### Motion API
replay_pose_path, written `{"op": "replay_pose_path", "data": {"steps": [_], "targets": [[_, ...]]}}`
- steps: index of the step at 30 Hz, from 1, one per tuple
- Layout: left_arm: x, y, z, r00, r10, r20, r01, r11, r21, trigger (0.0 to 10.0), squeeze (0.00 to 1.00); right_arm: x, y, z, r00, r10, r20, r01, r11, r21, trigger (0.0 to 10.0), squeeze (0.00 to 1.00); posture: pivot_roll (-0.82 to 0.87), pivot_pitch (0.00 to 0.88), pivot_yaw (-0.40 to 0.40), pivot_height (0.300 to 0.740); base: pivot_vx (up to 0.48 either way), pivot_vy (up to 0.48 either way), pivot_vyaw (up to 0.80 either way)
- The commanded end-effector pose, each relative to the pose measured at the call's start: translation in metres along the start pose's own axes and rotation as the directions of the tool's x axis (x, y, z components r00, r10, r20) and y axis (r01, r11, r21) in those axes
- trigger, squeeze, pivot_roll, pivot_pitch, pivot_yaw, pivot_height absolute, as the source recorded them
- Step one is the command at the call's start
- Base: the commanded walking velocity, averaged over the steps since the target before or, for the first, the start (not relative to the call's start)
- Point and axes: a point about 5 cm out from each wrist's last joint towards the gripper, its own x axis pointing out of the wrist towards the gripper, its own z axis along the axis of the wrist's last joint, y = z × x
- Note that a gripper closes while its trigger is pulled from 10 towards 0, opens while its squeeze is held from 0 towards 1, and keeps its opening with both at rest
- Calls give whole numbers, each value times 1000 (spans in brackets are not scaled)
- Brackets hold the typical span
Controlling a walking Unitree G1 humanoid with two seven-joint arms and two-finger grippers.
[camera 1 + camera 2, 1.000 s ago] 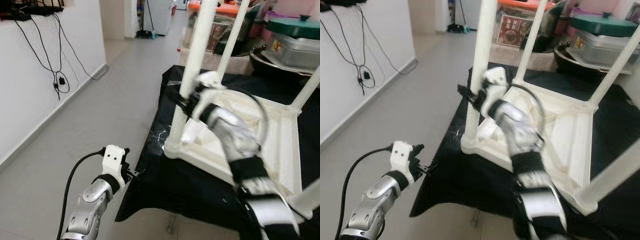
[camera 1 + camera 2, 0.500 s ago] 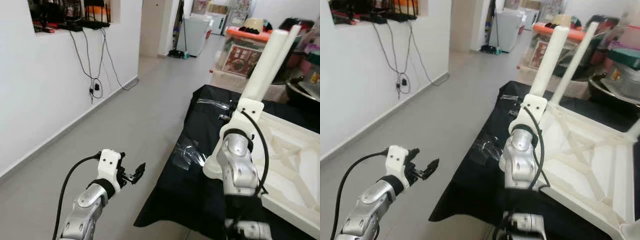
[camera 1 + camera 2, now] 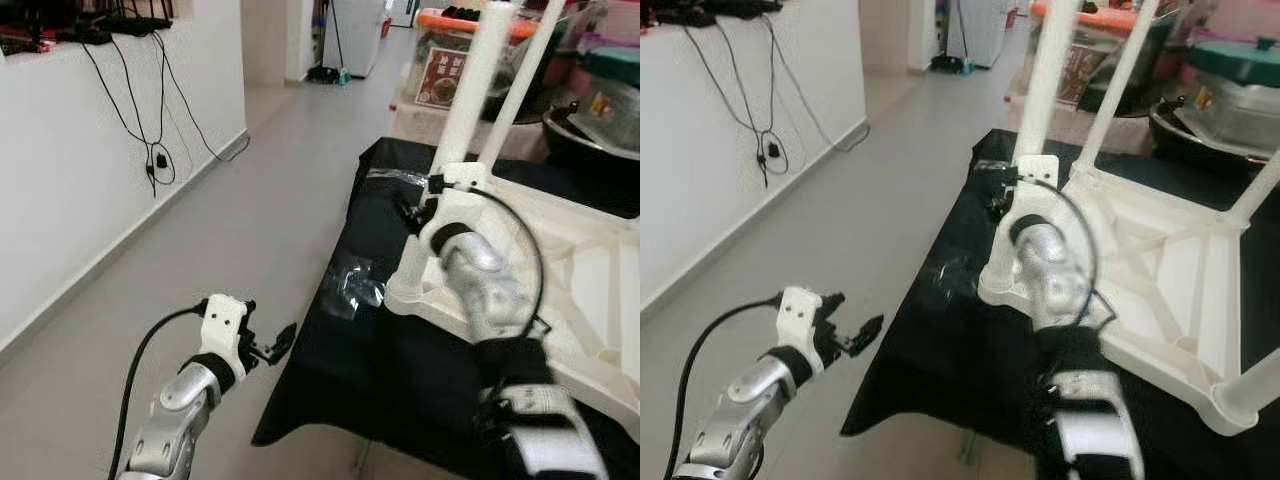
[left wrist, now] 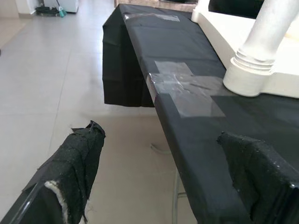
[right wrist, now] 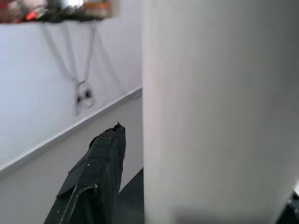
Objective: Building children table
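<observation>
Two grippers frame the scene, the nearer one — the left gripper [image 3: 272,345] — hanging out over the grey floor [image 3: 200,260] with its black fingers spread apart and nothing between them. Just ahead of its fingertips lies the edge of a work surface draped in a black cloth [image 4: 187,135], with a patch of clear tape [image 4: 187,88] stuck on the cloth a little beyond. Further along the same line stands the round foot of a white leg joint [image 4: 250,74], where the upturned children's table [image 3: 590,260] rests on the cloth.

The right gripper [image 3: 420,205] reaches forward and up to the table's near corner leg [image 3: 470,90], a white post that rises straight from the frame. In the right wrist view one black finger [image 5: 96,182] lies close along one side of the post and the tip of the other just shows at its far side, so the fingers straddle the leg; whether they actually press on it, the pictures do not show. A black cable [image 3: 525,240] loops from the wrist back over the silver forearm.

Beyond that gripper a second white leg [image 3: 520,85] stands parallel to the first, and behind both sit storage boxes and a dark pot [image 3: 590,130] — household clutter. To the far side of the left gripper, a white wall [image 3: 90,150] carries dangling black cords [image 3: 150,130].
</observation>
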Motion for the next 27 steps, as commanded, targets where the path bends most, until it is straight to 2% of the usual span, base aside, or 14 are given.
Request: {"op": "replay_pose_path", "data": {"steps": [1, 2, 6, 7, 8, 12, 16, 17, 19, 20, 21, 23, 24, 27], "targets": [[0, -2, -2, 1000, -7, -11, 7, 1000, -4, 10000, 0, 4, 7, -16, 996, 62, -68, -61, 998, 9, 10000, 102, 9, 0, -86, 740, 0, 0, 0], [1, -3, -2, 1000, -8, -9, 8, 1000, -4, 10000, 0, 6, 9, -22, 992, 93, -90, -92, 996, 20, 10000, 1000, 16, 0, -85, 740, 0, 0, 0], [2, -4, -1, 1000, -10, -7, 10, 1000, -5, 10000, 0, 8, 11, -29, 988, 109, -111, -107, 994, 19, 10000, 1000, 24, 0, -84, 740, 0, 0, 0], [2, -5, 0, 1000, -12, -5, 12, 1000, -4, 10000, 0, 9, 14, -32, 984, 145, -103, -141, 989, 38, 0, 145, 29, 0, -86, 740, 0, 0, 0], [1, -4, 0, 1000, -11, -7, 11, 1000, -2, 10000, 0, 10, 17, -33, 980, 179, -87, -174, 983, 62, 0, 0, 29, 0, -88, 740, 0, 0, 0], [0, -2, 0, 1000, -9, -9, 9, 1000, -1, 10000, 0, 11, 17, -33, 983, 165, -81, -160, 985, 67, 0, 0, 26, 0, -87, 740, 0, 0, 0], [-2, 0, -2, 1000, 1, -14, -1, 1000, -1, 10000, 0, 8, -5, -40, 962, -229, -150, 233, 972, 11, 0, 0, 19, 0, -90, 740, 0, 0, 0], [-2, -1, -2, 1000, 1, -14, -1, 1000, -2, 10000, 0, 1, -18, -47, 889, -418, -189, 429, 903, 23, 0, 0, 18, 0, -86, 740, 0, 0, 0], [-2, -1, -2, 1000, 1, -14, -1, 1000, -2, 10000, 0, 1, -18, -47, 889, -418, -189, 429, 903, 23, 0, 0, 18, 0, -86, 740, 0, 0, 0], [-1, -3, -2, 1000, -4, -14, 4, 1000, -4, 10000, 0, -14, -22, -57, 783, -584, -212, 600, 800, 14, 0, 0, 20, 0, -85, 740, 0, 0, 0], [-1, -5, -2, 1000, -7, -14, 7, 1000, -7, 10000, 0, -30, -18, -65, 697, -680, -226, 702, 712, 23, 2275, 0, 20, 0, -83, 740, 0, 0, 0], [-1, -5, -2, 1000, -7, -14, 7, 1000, -7, 10000, 0, -30, -18, -65, 697, -680, -226, 702, 712, 23, 2275, 0, 20, 0, -83, 740, 0, 0, 0], [-2, -4, -3, 1000, -8, -17, 7, 1000, -9, 10000, 0, -44, -7, -71, 642, -727, -244, 753, 657, 24, 10000, 0, 10, 0, -75, 740, 0, 0, 0], [-3, -3, -3, 1000, -7, -20, 7, 1000, -9, 10000, 0, -52, 3, -72, 640, -730, -240, 758, 652, 35, 10000, 0, 1, 0, -70, 740, 0, 0, 0]]}}
